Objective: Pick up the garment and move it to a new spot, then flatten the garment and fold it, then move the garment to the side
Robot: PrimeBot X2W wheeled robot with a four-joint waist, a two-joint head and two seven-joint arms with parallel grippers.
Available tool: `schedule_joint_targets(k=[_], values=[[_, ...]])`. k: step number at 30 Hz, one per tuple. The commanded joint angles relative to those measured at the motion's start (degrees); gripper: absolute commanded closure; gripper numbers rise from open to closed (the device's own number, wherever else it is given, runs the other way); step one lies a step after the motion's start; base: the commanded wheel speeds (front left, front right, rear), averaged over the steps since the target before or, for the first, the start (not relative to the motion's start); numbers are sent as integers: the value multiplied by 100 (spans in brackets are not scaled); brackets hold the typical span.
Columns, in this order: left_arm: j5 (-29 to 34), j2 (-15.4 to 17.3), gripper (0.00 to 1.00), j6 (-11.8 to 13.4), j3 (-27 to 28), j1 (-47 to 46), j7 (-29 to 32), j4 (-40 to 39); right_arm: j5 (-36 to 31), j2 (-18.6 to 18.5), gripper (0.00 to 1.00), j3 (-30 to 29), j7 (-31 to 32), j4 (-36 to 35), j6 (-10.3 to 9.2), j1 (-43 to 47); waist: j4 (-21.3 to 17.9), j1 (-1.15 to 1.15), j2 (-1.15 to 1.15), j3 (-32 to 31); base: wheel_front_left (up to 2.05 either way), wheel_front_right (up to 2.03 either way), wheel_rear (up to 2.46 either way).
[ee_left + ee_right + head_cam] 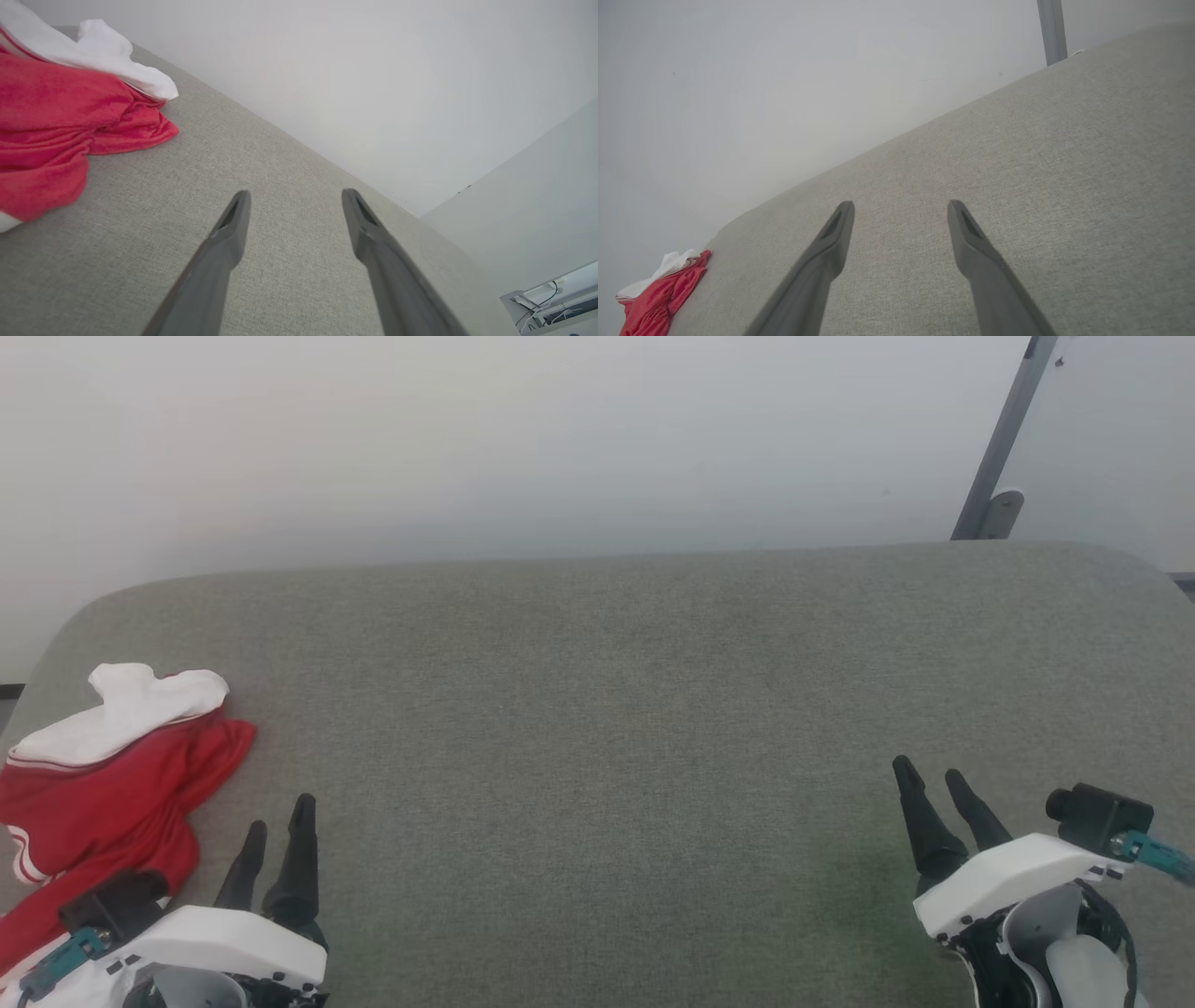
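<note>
Crumpled red jersey shirt [103, 775], white sleeve, bunched at left edge of grey fabric-covered surface [597, 709], just beside my left gripper [278, 813]. My right gripper [927, 769] well apart from it. Both spread wide, holding nothing.

You are finding no legible text, label or number; the garment [112, 793], bunched at nine o'clock, is showing none.

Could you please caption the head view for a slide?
Crumpled red-and-white garment at the left edge of the grey surface; open left tool beside it, open right tool far off.
</note>
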Motion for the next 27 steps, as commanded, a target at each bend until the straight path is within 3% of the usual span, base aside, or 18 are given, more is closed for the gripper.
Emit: schedule_joint_targets(k=[1, 27], values=[[151, 64, 0, -26, 18, -65, -61, -66, -144, -39, 0, 18, -39, -58, 15, -140, -5, 0, 0, -1, 0, 0, 0], [1274, 270, 0, 15, -66, 65, -422, -111, -1423, -109, 0, 93, -284, -117, 17, -168, -84, 0, 0, -54, 0, 0, 0]])
